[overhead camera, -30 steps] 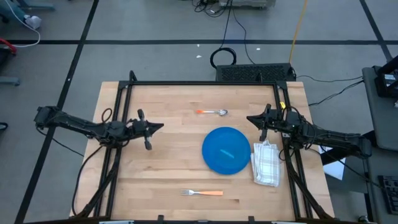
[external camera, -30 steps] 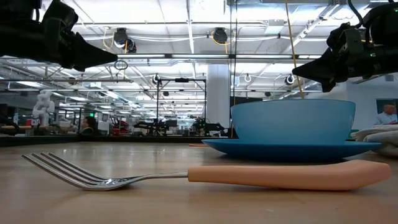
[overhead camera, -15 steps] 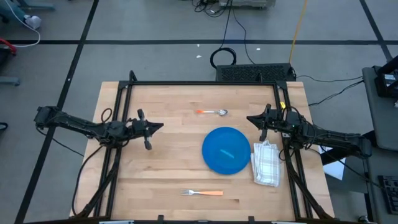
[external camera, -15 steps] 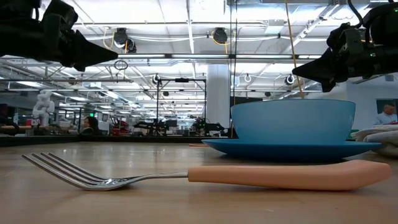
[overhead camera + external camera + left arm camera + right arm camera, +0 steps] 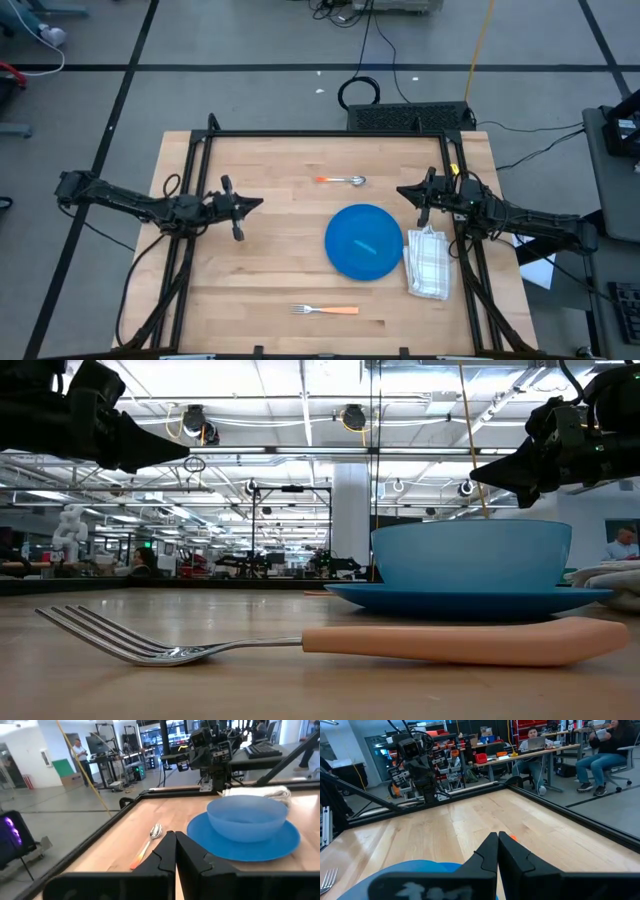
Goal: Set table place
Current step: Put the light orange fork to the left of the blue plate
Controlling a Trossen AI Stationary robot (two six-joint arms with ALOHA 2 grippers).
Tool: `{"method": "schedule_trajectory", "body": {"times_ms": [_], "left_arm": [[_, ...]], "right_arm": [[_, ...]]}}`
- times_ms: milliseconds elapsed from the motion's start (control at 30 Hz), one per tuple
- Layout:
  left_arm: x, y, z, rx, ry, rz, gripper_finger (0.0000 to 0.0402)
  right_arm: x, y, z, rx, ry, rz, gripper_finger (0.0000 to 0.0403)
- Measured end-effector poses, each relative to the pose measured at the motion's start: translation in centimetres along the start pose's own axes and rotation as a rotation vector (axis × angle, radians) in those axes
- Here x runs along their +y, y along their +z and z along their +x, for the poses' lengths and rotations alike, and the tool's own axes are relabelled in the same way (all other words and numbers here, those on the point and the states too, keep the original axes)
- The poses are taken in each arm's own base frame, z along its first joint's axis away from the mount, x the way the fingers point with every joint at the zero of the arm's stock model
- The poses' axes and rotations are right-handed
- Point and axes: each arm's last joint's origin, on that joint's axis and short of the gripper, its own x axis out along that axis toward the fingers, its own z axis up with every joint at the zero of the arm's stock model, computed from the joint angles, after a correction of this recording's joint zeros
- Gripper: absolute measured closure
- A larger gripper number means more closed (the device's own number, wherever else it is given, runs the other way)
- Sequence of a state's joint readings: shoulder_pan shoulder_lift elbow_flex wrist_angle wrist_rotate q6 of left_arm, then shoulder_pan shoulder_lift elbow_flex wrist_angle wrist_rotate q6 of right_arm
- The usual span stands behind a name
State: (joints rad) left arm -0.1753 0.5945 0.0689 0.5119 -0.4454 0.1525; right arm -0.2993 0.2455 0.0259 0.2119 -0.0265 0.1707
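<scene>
On the wooden desk (image 5: 270,260) there were five tableware items. One blue plate (image 5: 340,262) lay there, and one blue bowl (image 5: 247,817) sat on it. There was one fork (image 5: 325,310) with an orange handle, one spoon (image 5: 342,180) with an orange handle, and one folded checked cloth napkin (image 5: 430,262). Two dark robot arms reached over the desk, one from each side, making two pincers: the left pincer (image 5: 256,203) and the right pincer (image 5: 404,190).

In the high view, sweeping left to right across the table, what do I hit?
left gripper → fork → spoon → blue plate with its bowl → right gripper → folded cloth
</scene>
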Motion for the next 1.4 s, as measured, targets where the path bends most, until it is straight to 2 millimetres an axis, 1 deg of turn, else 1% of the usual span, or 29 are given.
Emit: {"method": "schedule_trajectory", "body": {"times_ms": [233,400,500,567,700,767,867,1033,1400], "left_arm": [[0.02,0.14,0.0,-0.013,0.003,0.041,0.0392],[-0.07,0.14,0.0,-0.016,-0.029,-0.034,0.0392],[-0.15,0.07,0.0,-0.012,-0.051,-0.029,0.0392],[-0.14,0.11,0.0,-0.017,-0.05,-0.003,0.0392],[-0.12,0.16,0.0,-0.025,-0.047,0.131,0.0392],[-0.12,0.16,0.0,-0.026,-0.046,0.165,0.0392],[-0.13,0.16,0.0,-0.025,-0.047,0.159,0.0392],[-0.13,0.08,0.0,-0.016,-0.049,0.098,0.0392],[-0.13,0.08,0.0,-0.016,-0.049,0.094,0.0392]], "right_arm": [[0.0,0.0,0.0,0.0,0.0,0.0,0.0403],[0.0,0.0,0.0,0.0,0.0,0.0,0.0403],[0.0,0.0,0.0,0.0,0.0,0.0,0.0403],[0.0,0.0,0.0,0.0,0.0,0.0,0.0403],[0.0,0.0,0.0,0.0,0.0,0.0,0.0403],[0.0,0.0,0.0,0.0,0.0,0.0,0.0403],[0.0,0.01,0.0,-0.001,0.0,0.0,0.0403],[0.01,0.03,0.0,-0.003,0.001,0.0,0.0403],[0.02,0.1,0.0,-0.01,0.002,0.0,0.0403]]}}
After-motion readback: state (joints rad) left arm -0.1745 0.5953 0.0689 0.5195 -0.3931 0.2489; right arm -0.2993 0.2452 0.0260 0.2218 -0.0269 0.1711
